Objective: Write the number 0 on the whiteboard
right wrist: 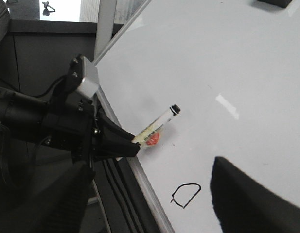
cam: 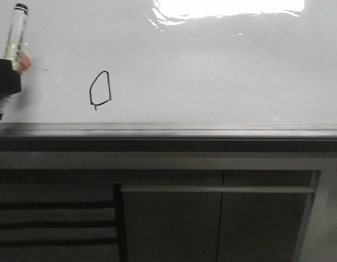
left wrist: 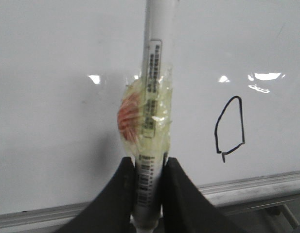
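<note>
With my left pincer (cam: pixel 5 82) clamped on the clear-barrelled black-tipped marker pen (cam: pixel 14 38), tip clear of the glossy white whiteboard (cam: pixel 223 65), the thin black angular number 0 (cam: pixel 101 88) looks finished; my right pincer (right wrist: pixel 150 194) gapes empty, apparently idle.

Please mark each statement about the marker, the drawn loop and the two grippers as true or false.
1. The left gripper holds the marker. True.
2. The 0 is an open curve. False: the loop is closed, with a tiny tail below.
3. The marker tip touches the 0. False: the marker is off to the left of it in the front view.
4. The right fingers hold nothing. True: they are spread apart over the whiteboard.
5. The marker is wrapped in tape. True.
</note>
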### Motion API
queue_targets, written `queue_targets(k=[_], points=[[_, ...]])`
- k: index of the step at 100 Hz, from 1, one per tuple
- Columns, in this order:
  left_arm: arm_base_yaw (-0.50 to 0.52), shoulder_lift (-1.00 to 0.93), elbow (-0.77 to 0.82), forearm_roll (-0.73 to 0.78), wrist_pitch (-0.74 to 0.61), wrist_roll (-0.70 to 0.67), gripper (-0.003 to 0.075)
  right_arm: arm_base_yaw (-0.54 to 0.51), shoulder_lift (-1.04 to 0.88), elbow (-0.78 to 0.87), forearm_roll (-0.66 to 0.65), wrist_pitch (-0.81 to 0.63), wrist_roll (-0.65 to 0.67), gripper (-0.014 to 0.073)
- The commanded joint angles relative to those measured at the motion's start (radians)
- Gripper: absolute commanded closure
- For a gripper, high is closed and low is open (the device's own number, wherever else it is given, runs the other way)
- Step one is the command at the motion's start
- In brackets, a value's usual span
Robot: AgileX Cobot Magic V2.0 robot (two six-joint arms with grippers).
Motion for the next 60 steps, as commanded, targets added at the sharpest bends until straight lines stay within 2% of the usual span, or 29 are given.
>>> queue_targets(k=[1, 22, 60], points=[[-0.019, 0.028, -0.048, -0.021, -0.098, -0.052, 0.074, -0.006, -0.024, -0.025, 0.02, -0.052, -0.004, 0.0142], [-0.019, 0.111, -0.094, -0.028, -0.1, -0.149, 0.074, -0.01, -0.024, -0.025, 0.021, -0.038, -0.004, 0.0142], [-0.019, 0.188, -0.108, -0.028, -0.134, -0.149, 0.074, -0.01, -0.024, -0.025, 0.021, -0.038, -0.004, 0.0142]])
